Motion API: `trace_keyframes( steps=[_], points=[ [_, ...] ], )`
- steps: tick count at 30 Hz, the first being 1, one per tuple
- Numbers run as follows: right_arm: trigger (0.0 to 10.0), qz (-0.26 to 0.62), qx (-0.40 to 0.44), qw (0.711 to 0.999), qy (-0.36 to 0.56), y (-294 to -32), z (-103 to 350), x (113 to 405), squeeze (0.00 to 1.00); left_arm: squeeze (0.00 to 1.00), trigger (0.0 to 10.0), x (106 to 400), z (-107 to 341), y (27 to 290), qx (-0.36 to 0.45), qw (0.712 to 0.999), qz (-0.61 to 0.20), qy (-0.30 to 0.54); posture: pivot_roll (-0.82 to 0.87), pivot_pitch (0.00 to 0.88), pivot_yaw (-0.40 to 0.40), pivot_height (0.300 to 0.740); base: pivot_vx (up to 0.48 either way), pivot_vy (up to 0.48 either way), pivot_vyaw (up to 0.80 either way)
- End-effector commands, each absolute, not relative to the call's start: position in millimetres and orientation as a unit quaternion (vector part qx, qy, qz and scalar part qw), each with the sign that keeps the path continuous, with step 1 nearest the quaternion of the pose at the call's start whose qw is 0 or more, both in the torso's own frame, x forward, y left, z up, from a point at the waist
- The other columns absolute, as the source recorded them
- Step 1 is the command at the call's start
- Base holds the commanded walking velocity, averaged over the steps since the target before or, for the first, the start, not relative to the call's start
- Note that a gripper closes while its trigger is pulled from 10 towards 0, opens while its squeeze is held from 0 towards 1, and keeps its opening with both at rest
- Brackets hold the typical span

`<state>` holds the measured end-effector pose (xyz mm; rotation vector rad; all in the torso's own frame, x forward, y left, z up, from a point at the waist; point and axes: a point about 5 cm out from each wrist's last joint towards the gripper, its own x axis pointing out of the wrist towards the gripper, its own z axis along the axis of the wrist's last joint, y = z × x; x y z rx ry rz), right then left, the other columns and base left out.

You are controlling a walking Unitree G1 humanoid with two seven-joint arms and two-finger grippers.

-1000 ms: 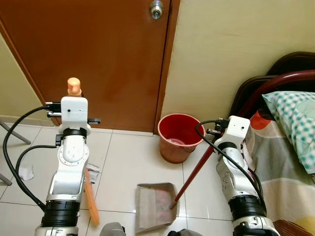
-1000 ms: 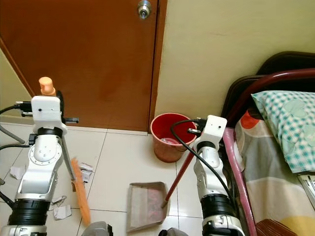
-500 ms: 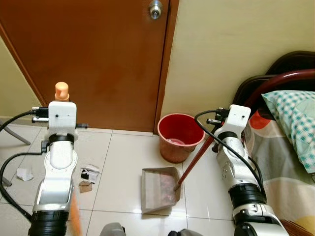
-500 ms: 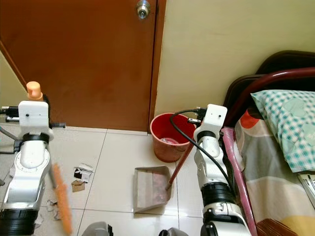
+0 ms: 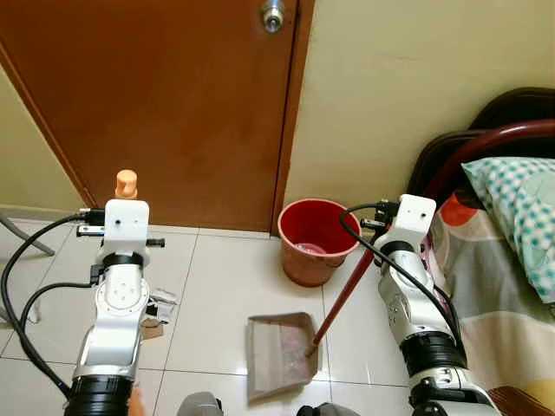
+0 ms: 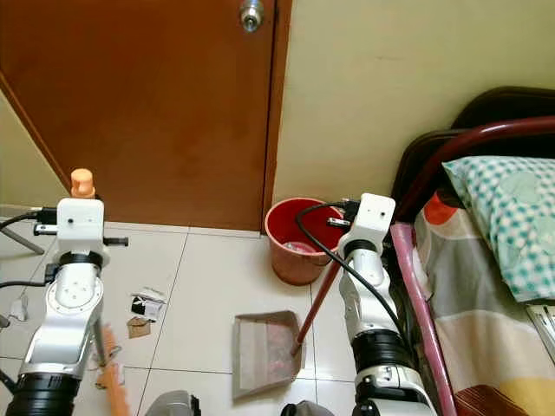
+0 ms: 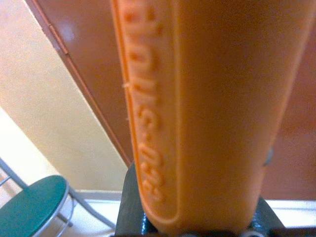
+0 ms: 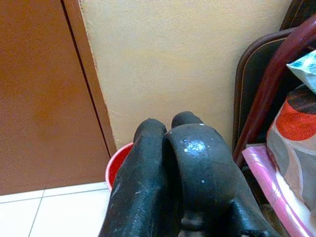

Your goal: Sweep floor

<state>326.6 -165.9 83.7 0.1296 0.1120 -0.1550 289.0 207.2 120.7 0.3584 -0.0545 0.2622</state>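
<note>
Dustpan [image 5: 279,354], grey, lies on the tiled floor [image 5: 225,286] before the red bucket [image 5: 316,241]; its red handle [image 5: 340,297] slants up toward the right arm. Right claw [image 8: 170,148] fingers pressed together, grasping the top end of the dustpan's handle. Left claw clenched on the orange broom handle [image 7: 207,108]; embossed lettering there unreadable. Handle tip [image 5: 127,182] rises above the left wrist. Paper scraps [image 5: 156,314] lie beside that arm. Brown door [image 5: 165,104] behind.
</note>
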Motion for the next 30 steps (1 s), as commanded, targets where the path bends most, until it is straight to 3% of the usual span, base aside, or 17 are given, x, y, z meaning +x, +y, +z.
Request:
trace_keyframes(
  steps=[1, 18, 30],
  points=[
    [10.0, -0.073, 0.064, 0.995, 0.040, -164.8, 94.0, 333.7, 0.00, 0.00, 10.0, 294.1, 131.8, 197.7, 0.177, 0.976, 0.115, -0.058, 0.08, 0.059, -0.063, 0.740, 0.000, 0.000, 0.00],
    [10.0, -0.071, 0.069, 0.994, 0.049, -158.7, 88.7, 335.4, 0.00, 0.00, 10.0, 295.1, 141.0, 148.9, 0.109, 0.989, 0.054, -0.084, 0.09, 0.058, -0.071, 0.740, 0.000, 0.000, 0.00],
    [10.0, -0.079, 0.063, 0.994, 0.046, -158.0, 90.5, 339.3, 0.00, 0.00, 10.0, 299.1, 145.3, 132.6, 0.074, 0.994, 0.025, -0.083, 0.08, 0.054, -0.064, 0.740, 0.000, 0.000, 0.00]
  ],
)
